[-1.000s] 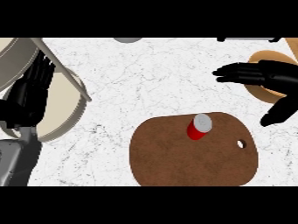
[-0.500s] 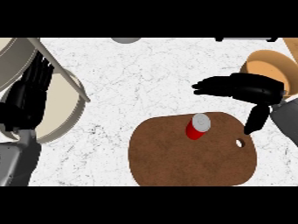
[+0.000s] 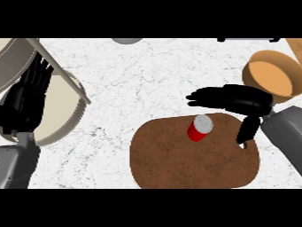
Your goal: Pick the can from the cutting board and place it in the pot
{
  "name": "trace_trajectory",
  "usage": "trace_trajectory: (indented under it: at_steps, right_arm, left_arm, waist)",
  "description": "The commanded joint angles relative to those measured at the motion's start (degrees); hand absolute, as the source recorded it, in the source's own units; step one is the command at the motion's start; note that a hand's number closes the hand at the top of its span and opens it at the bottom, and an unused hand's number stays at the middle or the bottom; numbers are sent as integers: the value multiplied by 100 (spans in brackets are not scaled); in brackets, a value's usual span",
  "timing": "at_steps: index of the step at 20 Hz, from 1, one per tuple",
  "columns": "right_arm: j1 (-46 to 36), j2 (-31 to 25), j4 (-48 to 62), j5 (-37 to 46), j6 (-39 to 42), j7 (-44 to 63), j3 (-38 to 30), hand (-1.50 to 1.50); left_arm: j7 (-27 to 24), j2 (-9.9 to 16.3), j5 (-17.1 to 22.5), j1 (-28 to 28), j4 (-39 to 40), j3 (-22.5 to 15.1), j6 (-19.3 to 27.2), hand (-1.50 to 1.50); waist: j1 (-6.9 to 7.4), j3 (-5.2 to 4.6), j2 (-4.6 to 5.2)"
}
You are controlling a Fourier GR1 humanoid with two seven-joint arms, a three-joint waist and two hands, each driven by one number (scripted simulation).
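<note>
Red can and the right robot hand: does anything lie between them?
No. In the head view only bare cutting board shows between the red can and the open right robot hand above it.

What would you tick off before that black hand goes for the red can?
1. Red can upright on the brown cutting board: ok.
2. Right hand open, fingers straight: ok.
3. Right hand close to the can: ok; it hovers just above and right of it, not touching.
4. Fingers round the can: not ok, no grasp yet.
5. Orange pot open and nothing seen inside: ok.
6. Left hand out of the way: ok, over the cream plates at the left.
</note>
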Motion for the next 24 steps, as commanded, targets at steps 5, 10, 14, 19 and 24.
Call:
trace_trajectory:
  at_steps: [5,10,14,19,24]
  right_arm:
    - [584,157,-603,615,142,194,-260,-150]
    - [439,749,189,1237,-256,160,-344,-150]
    - [581,1016,-148,1483,23,367,-394,-150]
    - [291,1342,1137,1837,-627,-452,-528,-150]
    - [120,2076,1232,2150,-397,15,-395,-150]
  left_arm:
    - [146,-7,-205,44,-180,104,-6,0]
    - [-55,-388,-444,-29,-16,-45,225,0]
    - [46,-295,-366,20,-69,35,-47,0]
    - [591,-200,-313,-420,-232,179,56,0]
    - [136,-229,-307,-307,150,300,-156,0]
  waist:
    - [-40,-1,-15]
    - [-9,1,0]
    - [-35,-1,-9]
    - [5,2,4]
    - [5,0,8]
